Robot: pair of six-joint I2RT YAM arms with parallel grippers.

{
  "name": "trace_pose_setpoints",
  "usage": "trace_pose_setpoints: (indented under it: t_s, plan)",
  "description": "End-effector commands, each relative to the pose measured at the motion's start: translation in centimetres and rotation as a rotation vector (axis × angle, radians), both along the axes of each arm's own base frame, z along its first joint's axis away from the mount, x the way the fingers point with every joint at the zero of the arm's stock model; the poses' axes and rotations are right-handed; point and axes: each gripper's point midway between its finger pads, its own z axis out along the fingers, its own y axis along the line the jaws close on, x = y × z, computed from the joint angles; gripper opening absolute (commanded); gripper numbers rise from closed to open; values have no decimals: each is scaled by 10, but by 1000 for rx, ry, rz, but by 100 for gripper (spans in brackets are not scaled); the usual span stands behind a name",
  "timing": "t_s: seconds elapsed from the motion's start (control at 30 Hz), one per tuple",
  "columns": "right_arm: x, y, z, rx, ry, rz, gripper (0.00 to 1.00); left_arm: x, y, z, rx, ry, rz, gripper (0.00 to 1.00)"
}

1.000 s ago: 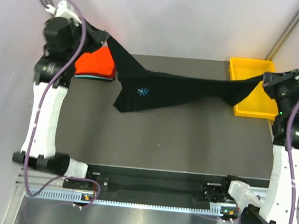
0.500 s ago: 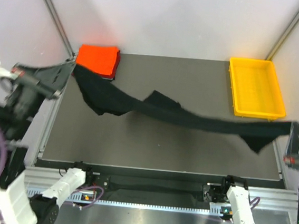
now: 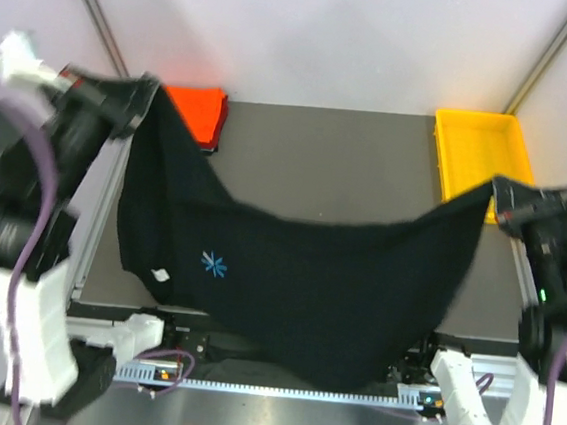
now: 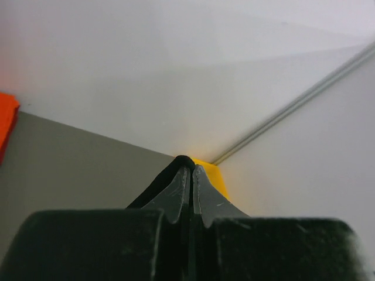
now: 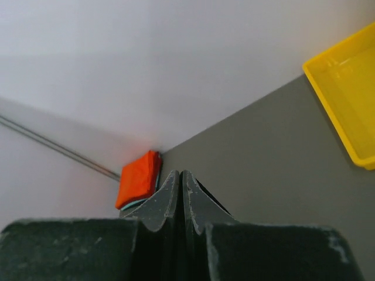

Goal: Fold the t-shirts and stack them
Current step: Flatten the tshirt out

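Top external view has the black t-shirt (image 3: 326,297) hanging spread in the air between both arms, sagging like a hammock over the near half of the grey table (image 3: 319,156) and hiding the middle of the rail (image 3: 217,380) at 6 o'clock. The left gripper (image 3: 142,93), at 10 o'clock, has its jaws pressed together on one upper corner of the cloth; the left wrist view shows a black fold pinched at the fingertips. The right gripper (image 3: 496,193), at 3 o'clock, is likewise clamped tight on the opposite corner. Just behind the left gripper, at 11 o'clock, the folded orange-red t-shirt (image 3: 198,109) lies on the table's far left corner, partly covered by the raised black cloth; the right wrist view shows a thin edge of the teal t-shirt (image 5: 137,203) under it. The yellow tray (image 3: 480,156) sits at 2 o'clock on the far right corner, its plain yellow floor in view, the black shirt's right corner hanging in front of its near left part. On the black cloth a small blue star-shaped print (image 3: 214,264) shows at 8 o'clock, and just beside it a small white label (image 3: 161,274), too small to read
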Motion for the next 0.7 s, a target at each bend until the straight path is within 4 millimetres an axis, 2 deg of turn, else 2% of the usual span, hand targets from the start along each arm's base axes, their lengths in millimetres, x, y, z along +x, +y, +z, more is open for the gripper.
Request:
trace_pose_setpoints:
  t_s: [0.0, 0.03, 0.07, 0.1, 0.13, 0.17, 0.2, 0.23, 0.27, 0.3, 0.33, 0.37, 0.4, 0.43, 0.47, 0.5, 0.53, 0.57, 0.6, 0.63, 0.67]
  plan:
    - [55, -1, 13, -17, -74, 44, 0, 107, 3, -30, 101, 91, 96, 0]
    - [77, -5, 4, -14, -34, 43, 0, 137, 2, -44, 131, 129, 110, 0]
    - [90, -7, 5, -25, -35, 43, 0, 154, 10, -50, 139, 146, 159, 0]
    - [101, -7, 7, -33, -31, 53, 0, 165, 12, -44, 144, 136, 175, 0]
    - [125, -10, -2, -28, 14, 61, 0, 197, 11, -64, 166, 193, 183, 0]
    - [135, -9, 1, -31, 10, 71, 0, 213, 17, -69, 165, 214, 201, 0]
    - [141, -8, 12, -38, -9, 81, 0, 220, 18, -57, 155, 187, 189, 0]
    - [163, -9, 3, -38, 30, 88, 0, 248, 17, -74, 137, 234, 164, 0]
    - [170, -7, 6, -44, 31, 98, 0, 260, 32, -74, 114, 239, 178, 0]
    - [172, -6, 23, -56, 1, 103, 0, 262, 34, -55, 90, 194, 140, 0]
    - [186, -6, 20, -65, 19, 111, 0, 281, 38, -65, 44, 220, 125, 0]
    - [189, -2, 26, -71, 9, 122, 0, 285, 52, -55, 15, 191, 129, 0]
    - [187, 0, 41, -84, -23, 125, 0, 282, 57, -37, -9, 144, 116, 0]
    - [193, 0, 40, -91, -9, 130, 0, 281, 53, -30, -45, 128, 67, 0]
    - [190, 2, 51, -99, -29, 135, 0, 275, 60, -15, -58, 82, 70, 0]
    - [189, 3, 52, -103, -25, 138, 0, 270, 60, -9, -64, 67, 67, 0]
    - [187, 3, 51, -110, -15, 139, 0, 251, 58, 8, -64, 28, 74, 0]
    - [182, 4, 53, -114, -20, 142, 0, 241, 58, 14, -61, 10, 75, 0]
    - [170, 5, 56, -116, -28, 138, 0, 220, 54, 24, -38, -21, 79, 0]
    - [164, 5, 55, -114, -23, 134, 0, 214, 56, 16, -32, 6, 93, 0]
    - [146, 6, 56, -119, -25, 130, 0, 183, 57, 32, -10, -42, 128, 0]
